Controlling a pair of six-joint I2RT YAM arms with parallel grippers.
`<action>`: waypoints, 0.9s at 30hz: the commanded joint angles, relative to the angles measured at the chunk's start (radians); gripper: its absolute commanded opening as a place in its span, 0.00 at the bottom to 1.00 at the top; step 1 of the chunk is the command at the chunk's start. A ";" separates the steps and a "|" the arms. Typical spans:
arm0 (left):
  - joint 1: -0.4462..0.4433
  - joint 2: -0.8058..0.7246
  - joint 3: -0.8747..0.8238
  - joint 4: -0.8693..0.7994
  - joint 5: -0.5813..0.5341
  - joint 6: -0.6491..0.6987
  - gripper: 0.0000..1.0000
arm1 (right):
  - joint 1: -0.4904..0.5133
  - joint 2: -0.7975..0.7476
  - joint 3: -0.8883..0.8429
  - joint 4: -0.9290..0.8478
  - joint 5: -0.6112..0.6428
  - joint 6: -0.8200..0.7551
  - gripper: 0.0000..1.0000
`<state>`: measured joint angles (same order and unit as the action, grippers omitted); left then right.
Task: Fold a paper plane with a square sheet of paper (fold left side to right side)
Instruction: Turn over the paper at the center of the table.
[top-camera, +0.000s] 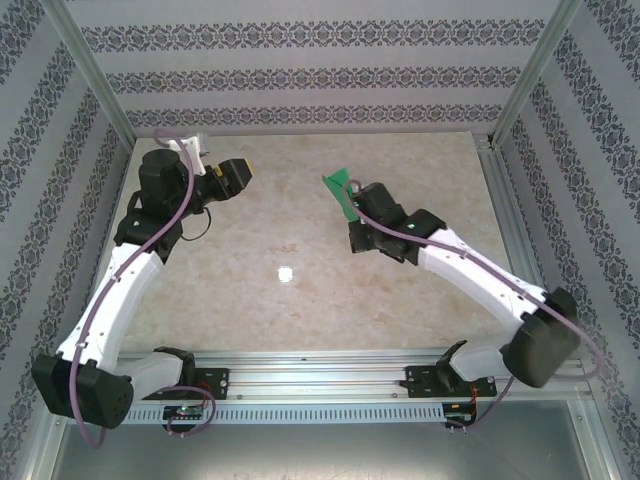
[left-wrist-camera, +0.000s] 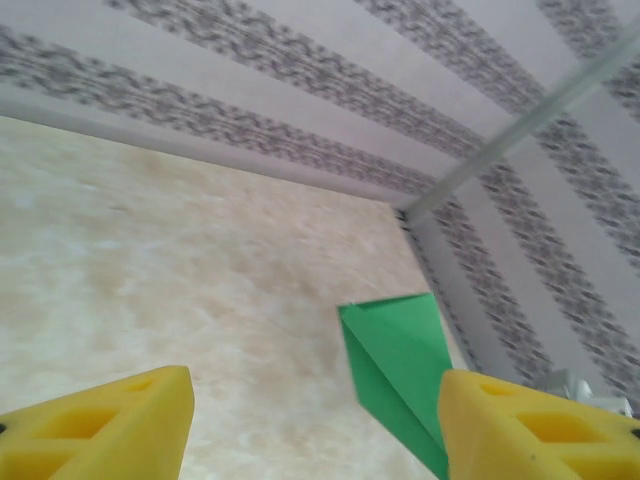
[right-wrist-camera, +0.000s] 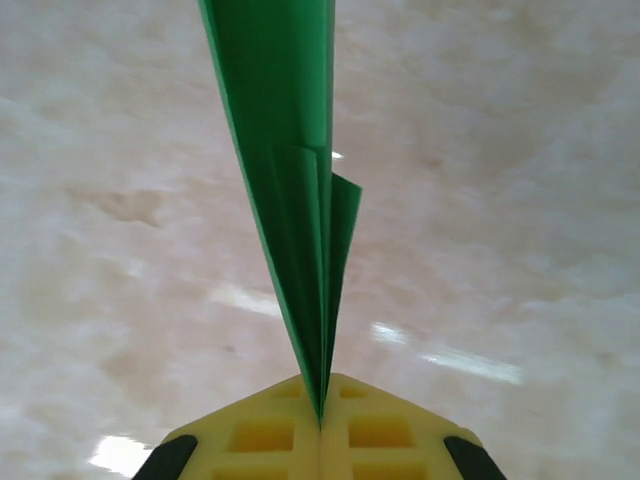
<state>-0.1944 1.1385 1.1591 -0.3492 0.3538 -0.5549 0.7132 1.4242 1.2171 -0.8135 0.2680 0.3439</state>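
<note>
The paper plane (right-wrist-camera: 295, 200) looked fully folded into a layered dart, pinched in the closed right gripper (right-wrist-camera: 320, 412), the left gripper (left-wrist-camera: 315, 425) open and empty, leaving little to do.

White links (top-camera: 115, 295), black joints (top-camera: 540, 350) — purple cables (top-camera: 183, 175), yellow grippers (right-wrist-camera: 322, 428).

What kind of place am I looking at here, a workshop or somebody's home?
Probably a robot test booth, not a home: a left arm and right arm bolted to a metal rail, and a marble-look table boxed in by an aluminium frame and wallpapered panels.
</note>
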 joint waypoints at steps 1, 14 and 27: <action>0.027 -0.030 -0.002 -0.215 -0.243 0.079 0.67 | 0.083 0.199 0.120 -0.411 0.510 -0.015 0.00; 0.042 -0.063 -0.093 -0.218 -0.274 0.088 0.68 | 0.279 0.763 0.378 -0.633 0.819 0.027 0.00; 0.046 -0.014 -0.119 -0.206 -0.152 0.117 0.69 | 0.401 0.554 0.365 -0.408 0.312 -0.108 0.75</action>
<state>-0.1635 1.1103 1.0554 -0.5564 0.1413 -0.4728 1.1133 2.1612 1.5948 -1.3151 0.7685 0.2855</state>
